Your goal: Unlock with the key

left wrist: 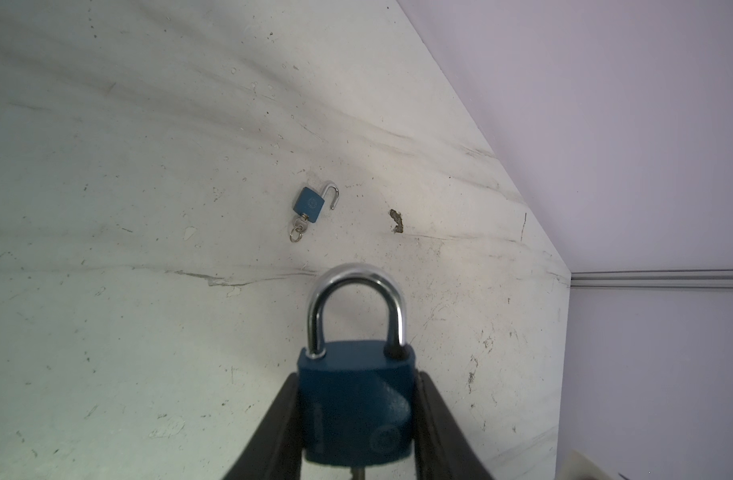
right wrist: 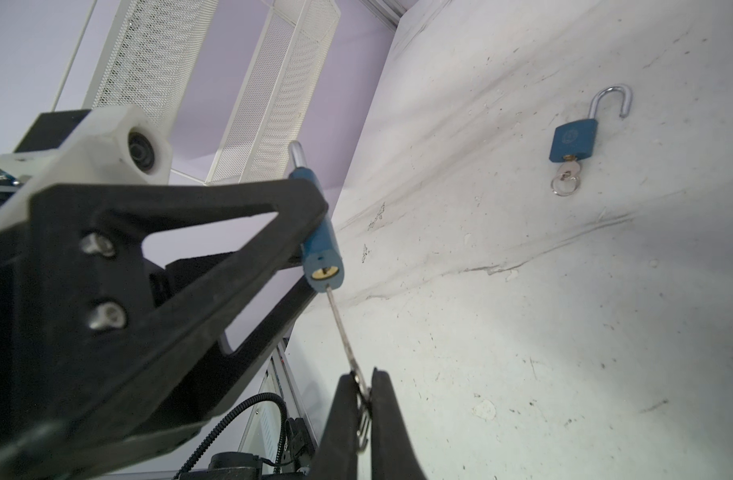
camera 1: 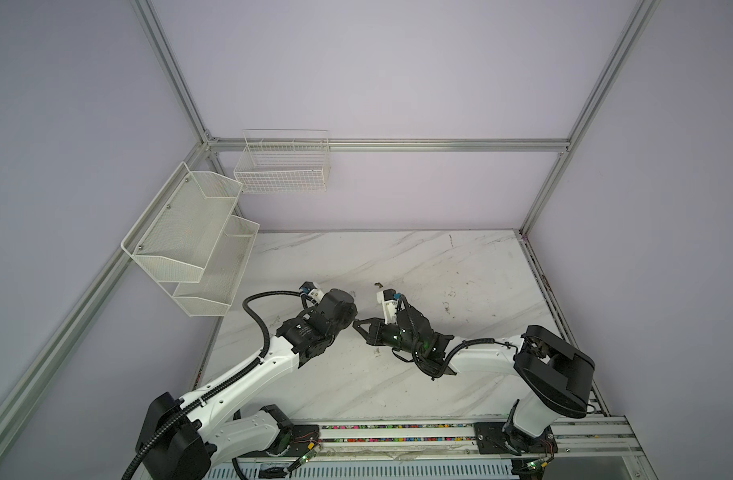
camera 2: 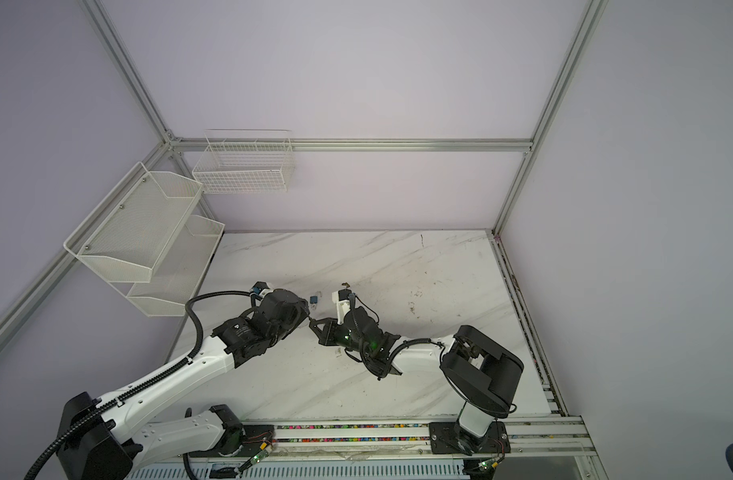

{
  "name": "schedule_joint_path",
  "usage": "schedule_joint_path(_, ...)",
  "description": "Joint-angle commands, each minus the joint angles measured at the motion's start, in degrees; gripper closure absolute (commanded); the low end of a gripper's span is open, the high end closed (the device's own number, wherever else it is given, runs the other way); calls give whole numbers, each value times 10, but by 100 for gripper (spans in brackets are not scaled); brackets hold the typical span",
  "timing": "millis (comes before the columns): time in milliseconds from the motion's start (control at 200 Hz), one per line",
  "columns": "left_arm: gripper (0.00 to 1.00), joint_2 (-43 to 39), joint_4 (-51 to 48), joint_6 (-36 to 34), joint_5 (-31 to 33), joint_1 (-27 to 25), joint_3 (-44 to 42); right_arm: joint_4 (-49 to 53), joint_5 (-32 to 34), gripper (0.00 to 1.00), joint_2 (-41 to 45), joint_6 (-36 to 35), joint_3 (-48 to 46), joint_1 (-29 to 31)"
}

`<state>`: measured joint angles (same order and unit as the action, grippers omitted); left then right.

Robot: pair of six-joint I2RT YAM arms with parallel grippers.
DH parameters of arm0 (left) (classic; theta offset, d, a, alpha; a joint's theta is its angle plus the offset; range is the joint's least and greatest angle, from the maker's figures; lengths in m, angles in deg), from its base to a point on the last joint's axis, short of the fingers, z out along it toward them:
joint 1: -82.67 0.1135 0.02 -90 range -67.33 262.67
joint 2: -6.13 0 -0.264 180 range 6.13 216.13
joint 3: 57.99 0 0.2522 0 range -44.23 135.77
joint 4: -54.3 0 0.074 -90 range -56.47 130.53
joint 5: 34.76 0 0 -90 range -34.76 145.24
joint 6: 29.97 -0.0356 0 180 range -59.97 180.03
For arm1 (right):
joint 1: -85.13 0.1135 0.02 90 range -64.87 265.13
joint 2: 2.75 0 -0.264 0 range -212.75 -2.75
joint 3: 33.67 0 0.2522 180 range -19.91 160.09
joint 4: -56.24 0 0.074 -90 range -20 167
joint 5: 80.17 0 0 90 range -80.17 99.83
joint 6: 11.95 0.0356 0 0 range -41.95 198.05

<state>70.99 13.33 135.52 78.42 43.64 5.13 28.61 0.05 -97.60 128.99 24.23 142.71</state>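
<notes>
The left gripper [left wrist: 356,384] clamps the locked padlock [left wrist: 356,411] and the right gripper [right wrist: 362,380] pinches the key [right wrist: 341,328] just beside the keyhole [right wrist: 326,273], with insertion and turning not yet done.

Held padlock [left wrist: 356,411] body blurred close to the left wrist camera, hidden under the left arm [camera 1: 335,311] in both top views, key [right wrist: 341,328] head mostly buried in the grip of the right hand [right wrist: 362,384], too small to see in both top views
</notes>
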Motion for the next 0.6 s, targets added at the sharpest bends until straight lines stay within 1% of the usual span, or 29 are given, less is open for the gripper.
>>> schedule_joint_path(0,100,-3,29,6,11,3,47,-19,8,100,-4,2,17,3)
schedule_joint_path(275,100,-3,29,5,5,3,45,-2,13,100,-4,-9,29,4)
schedule_joint_path(595,100,-3,31,7,-12,3,49,19,27,100,-18,-5,41,3)
